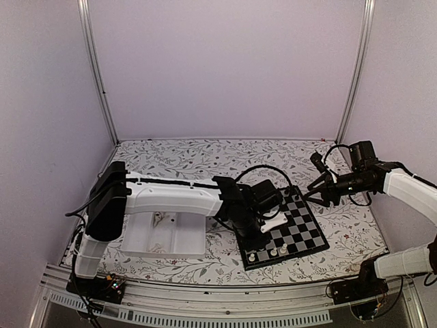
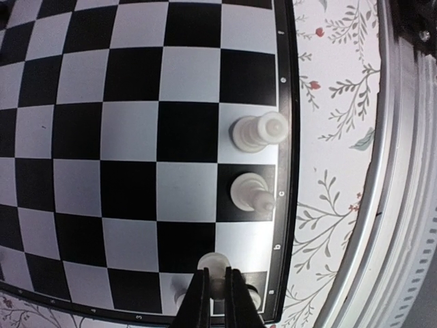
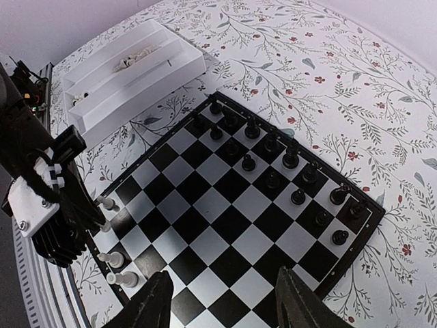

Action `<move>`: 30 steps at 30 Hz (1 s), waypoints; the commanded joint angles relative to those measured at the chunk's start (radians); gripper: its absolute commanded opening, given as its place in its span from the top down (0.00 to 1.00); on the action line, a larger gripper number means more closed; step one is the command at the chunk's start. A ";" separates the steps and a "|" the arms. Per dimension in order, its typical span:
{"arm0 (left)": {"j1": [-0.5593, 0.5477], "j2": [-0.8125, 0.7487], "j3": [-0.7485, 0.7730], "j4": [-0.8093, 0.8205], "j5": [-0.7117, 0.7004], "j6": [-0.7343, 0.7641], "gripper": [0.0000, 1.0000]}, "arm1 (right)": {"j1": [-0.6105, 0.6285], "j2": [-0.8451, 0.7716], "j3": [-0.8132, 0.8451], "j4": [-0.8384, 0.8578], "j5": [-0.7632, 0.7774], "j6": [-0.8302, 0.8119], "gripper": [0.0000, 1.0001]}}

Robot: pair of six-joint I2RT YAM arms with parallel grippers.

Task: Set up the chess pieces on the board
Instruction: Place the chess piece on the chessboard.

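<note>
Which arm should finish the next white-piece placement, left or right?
Left. The left gripper is shut on a white piece at the board's near row; the tray lies on its side too. The right gripper hovers open, empty, over the board.

Chess pieces (image 1: 273, 252) stand on the board (image 1: 307, 232), tray (image 1: 164, 249) leftward.

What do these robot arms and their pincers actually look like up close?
Each arm is smooth white shells linked by black joints. The left arm has a bulky black block near its base, and black cables loop along both it and the right arm. The left gripper and right gripper have two slim black fingers each.
</note>
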 commanded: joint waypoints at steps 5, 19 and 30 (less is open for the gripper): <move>0.022 0.033 0.046 -0.023 -0.014 -0.022 0.95 | -0.006 0.009 -0.012 0.001 -0.029 -0.003 0.45; 0.028 0.062 0.069 -0.047 -0.025 -0.022 0.92 | -0.005 0.016 -0.012 -0.005 -0.037 -0.008 0.45; 0.028 0.053 0.080 -0.037 -0.015 -0.055 0.73 | -0.004 0.020 -0.012 -0.009 -0.047 -0.012 0.45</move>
